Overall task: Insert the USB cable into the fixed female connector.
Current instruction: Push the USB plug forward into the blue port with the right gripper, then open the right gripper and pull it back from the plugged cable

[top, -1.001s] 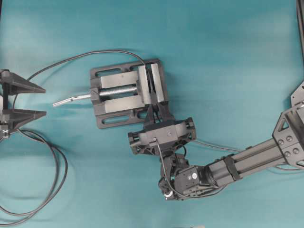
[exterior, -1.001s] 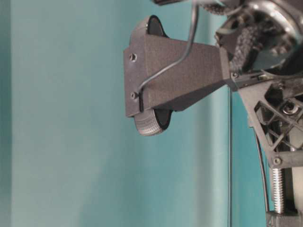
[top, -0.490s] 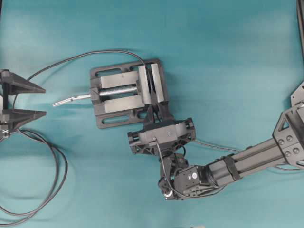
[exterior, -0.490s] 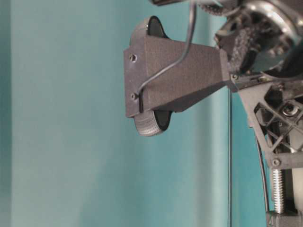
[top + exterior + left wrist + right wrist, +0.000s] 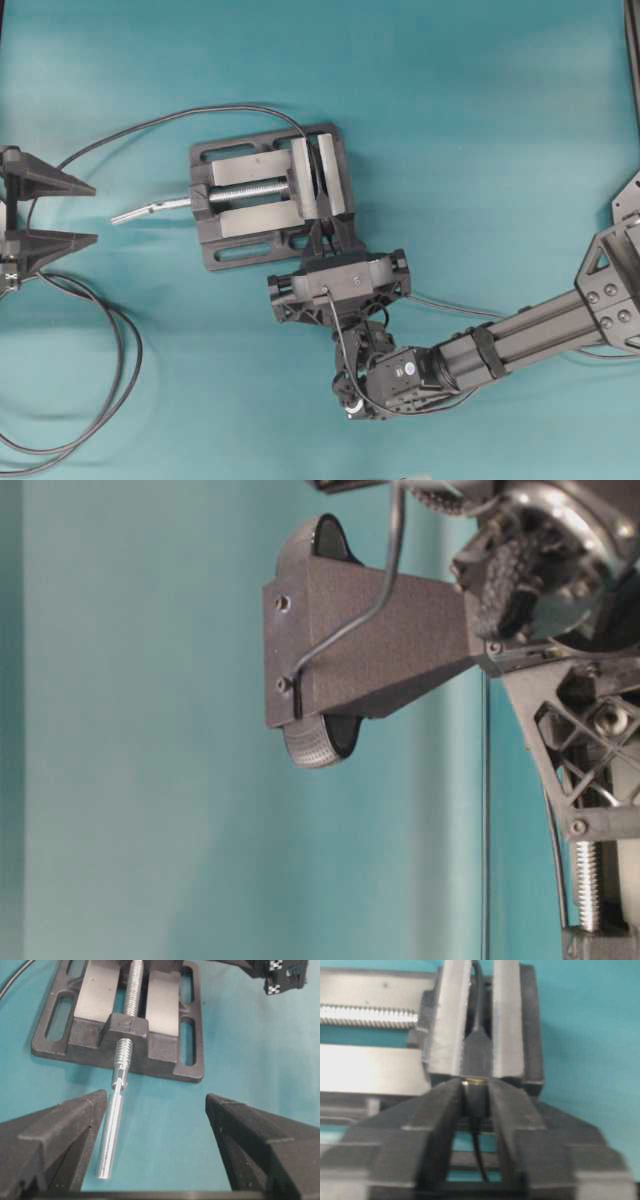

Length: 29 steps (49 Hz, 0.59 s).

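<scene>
usb cable [image 5: 476,1105] plug sits between the right tool [image 5: 476,1091] fingers, which flank it loosely, its tip meeting the fixed female connector [image 5: 477,1055] clamped in the vise [image 5: 445,1020] just ahead.

Left gripper [image 5: 88,213] wide open at left edge, right arm reaching from lower right, right gripper [image 5: 327,236] fingers slightly apart
</scene>
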Motion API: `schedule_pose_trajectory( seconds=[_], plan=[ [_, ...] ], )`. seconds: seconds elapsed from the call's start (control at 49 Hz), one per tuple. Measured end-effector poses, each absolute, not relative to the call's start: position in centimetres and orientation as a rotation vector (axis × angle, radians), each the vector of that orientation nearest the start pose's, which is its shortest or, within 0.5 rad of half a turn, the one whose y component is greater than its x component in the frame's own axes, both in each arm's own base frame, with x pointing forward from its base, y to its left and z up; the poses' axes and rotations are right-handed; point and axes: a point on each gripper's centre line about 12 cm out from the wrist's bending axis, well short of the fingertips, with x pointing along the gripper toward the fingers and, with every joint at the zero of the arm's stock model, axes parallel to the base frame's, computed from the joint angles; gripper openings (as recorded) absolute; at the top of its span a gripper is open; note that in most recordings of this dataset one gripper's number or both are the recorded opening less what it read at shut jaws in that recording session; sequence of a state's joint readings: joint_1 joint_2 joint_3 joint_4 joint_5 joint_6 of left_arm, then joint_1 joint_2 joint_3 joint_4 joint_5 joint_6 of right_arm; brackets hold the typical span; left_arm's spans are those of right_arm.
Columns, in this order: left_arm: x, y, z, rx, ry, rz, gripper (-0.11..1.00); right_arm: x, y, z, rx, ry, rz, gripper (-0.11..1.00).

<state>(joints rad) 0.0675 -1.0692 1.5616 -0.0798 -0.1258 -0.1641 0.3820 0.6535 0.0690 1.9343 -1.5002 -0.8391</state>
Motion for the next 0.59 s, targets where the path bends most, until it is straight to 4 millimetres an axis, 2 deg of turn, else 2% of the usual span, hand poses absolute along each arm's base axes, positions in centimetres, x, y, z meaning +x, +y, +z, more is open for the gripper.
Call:
schedule_pose_trajectory(
  seconds=[0.061, 0.592],
  plan=[
    [14.0, 1.1, 13.9, -0.249, 0.356, 0.121, 0.97, 44.3, 5.9, 9.4, 0.211, 0.271, -1.369, 0.36],
    [14.0, 1.1, 13.9, -0.249, 0.354, 0.121, 0.97, 44.1, 7.0, 9.2, 0.214, 0.281, -1.352, 0.36]
  ],
)
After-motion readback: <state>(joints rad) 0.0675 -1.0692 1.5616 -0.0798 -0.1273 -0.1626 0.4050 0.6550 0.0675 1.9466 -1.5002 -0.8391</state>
